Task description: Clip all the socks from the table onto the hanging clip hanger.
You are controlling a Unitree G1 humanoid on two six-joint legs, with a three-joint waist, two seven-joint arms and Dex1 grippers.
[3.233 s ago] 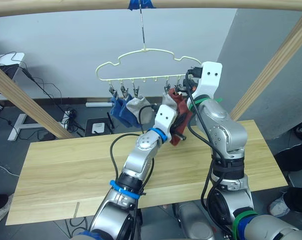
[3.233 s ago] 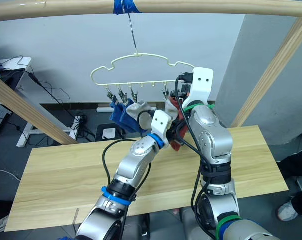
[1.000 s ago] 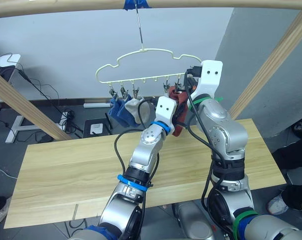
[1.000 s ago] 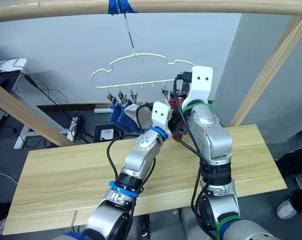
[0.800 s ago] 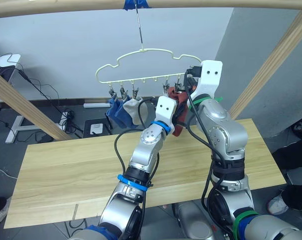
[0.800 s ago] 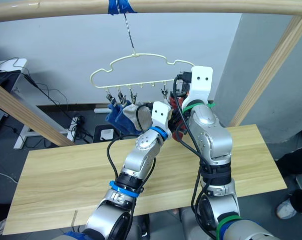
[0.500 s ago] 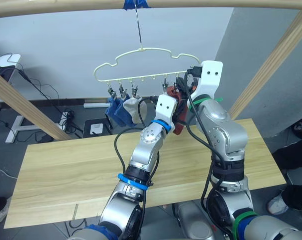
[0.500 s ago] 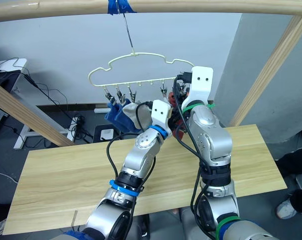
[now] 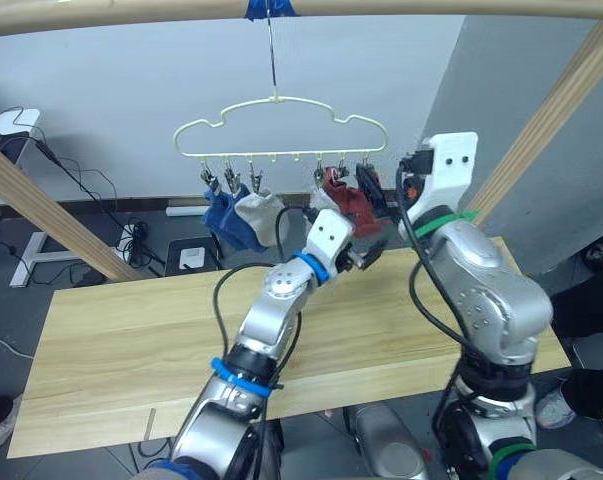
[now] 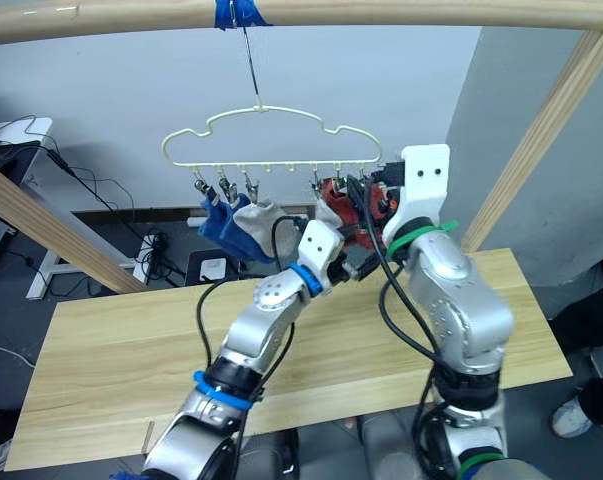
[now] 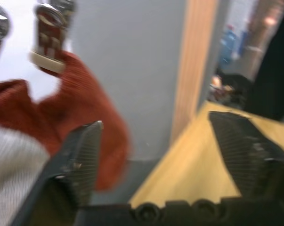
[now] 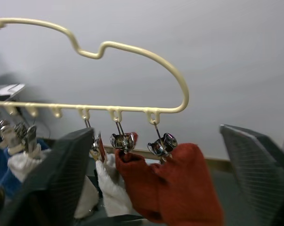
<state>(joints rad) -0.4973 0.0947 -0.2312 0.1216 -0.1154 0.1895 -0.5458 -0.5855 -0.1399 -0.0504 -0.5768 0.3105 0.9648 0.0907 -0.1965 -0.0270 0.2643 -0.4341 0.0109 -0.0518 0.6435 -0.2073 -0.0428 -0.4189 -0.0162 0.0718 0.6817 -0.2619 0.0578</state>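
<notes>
The cream clip hanger hangs by its hook from the wooden pole. Several socks hang from its clips: blue socks and a grey sock on the left, another grey sock and one rust-red sock on the right. My left gripper is open just below and in front of the rust-red sock, with nothing between its fingers. My right gripper is open too, facing the hanger's right end, close to the rust-red sock. The pale plank table lies below.
Slanted wooden frame poles stand at the left and right, with a horizontal pole across the top. Behind the table are a grey wall, floor cables and a power strip.
Both grippers have opened near the rust-red sock, which stays clipped. The hanger has swung left. My right arm has moved right and higher.
</notes>
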